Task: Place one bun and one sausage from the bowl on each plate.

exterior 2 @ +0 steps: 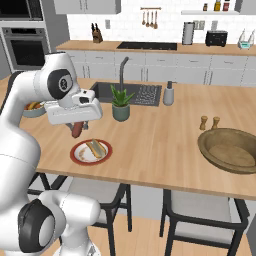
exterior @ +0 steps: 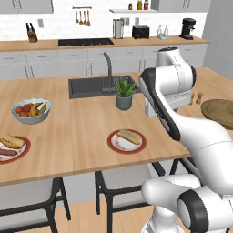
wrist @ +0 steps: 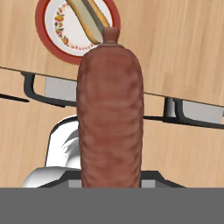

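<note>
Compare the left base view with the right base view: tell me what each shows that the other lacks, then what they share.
Left base view alone: a far plate that already holds a bun and a sausage, and the whole fruit bowl.

Right base view alone: the gripper shut on a sausage above the counter beside the near plate, and the wooden bowl seen nearly whole, with nothing in it.

Both: the near plate with its bun, the potted plant and the sink.
</note>
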You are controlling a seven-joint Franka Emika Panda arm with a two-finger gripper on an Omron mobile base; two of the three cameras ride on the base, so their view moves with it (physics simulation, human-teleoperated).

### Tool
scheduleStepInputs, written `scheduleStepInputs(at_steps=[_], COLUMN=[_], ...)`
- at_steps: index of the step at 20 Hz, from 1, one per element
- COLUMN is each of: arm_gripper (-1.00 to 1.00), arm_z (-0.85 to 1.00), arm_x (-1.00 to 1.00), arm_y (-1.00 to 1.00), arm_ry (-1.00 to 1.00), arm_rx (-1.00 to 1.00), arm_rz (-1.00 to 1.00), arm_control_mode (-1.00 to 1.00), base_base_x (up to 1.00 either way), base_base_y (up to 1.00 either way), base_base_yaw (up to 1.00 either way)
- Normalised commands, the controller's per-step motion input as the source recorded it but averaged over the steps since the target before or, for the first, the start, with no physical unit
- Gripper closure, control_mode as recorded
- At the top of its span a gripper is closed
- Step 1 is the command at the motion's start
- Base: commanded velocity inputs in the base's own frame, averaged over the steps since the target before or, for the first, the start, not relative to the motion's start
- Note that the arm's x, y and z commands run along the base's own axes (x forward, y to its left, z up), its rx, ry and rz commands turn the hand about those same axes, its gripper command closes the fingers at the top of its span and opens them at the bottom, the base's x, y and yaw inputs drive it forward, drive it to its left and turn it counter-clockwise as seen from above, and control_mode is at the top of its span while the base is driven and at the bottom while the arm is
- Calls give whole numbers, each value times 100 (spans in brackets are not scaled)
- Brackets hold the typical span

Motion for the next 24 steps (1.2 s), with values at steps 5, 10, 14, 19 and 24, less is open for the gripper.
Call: scheduleStepInputs(at_steps=[5, 10, 14, 19, 24], arm_gripper=[100, 100, 100, 100, 100], arm_z=[-9, -26, -9, -7, -19], arm_x=[1, 3, 4, -3, 3], arm_y=[12, 18, 16, 1, 50], arm_ry=[-1, -4, -2, -1, -12], arm_rx=[2, 3, 5, 9, 0], arm_rz=[11, 27, 25, 21, 32], arm_control_mode=[-100, -100, -100, -100, -100], base_base_x=[0, 0, 0, 0, 0], base_base_y=[0, 0, 0, 0, 0], base_base_yaw=[0, 0, 0, 0, 0])
